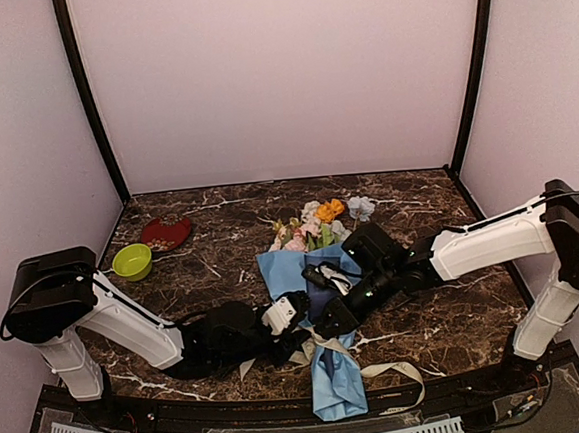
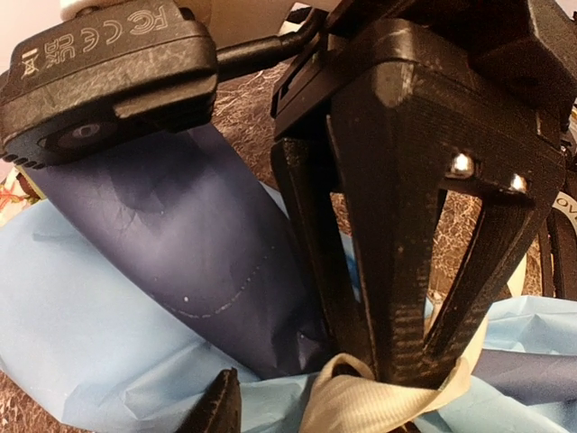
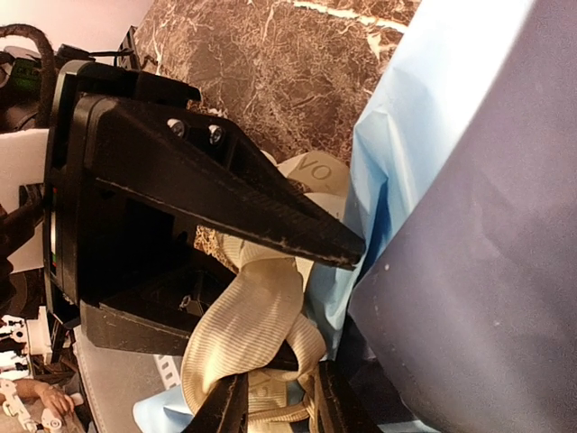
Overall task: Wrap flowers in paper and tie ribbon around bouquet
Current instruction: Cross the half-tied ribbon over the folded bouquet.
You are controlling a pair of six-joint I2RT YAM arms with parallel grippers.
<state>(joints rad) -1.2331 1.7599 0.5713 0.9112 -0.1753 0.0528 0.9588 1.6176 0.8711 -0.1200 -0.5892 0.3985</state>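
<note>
We hold both arms low and reach inward. Our left arm stretches in from the left, nearly flat, and our right arm slopes down from its raised shoulder. The left gripper and right gripper meet almost tip to tip. Both are slightly parted, with a narrow gap between the right fingers.
</note>
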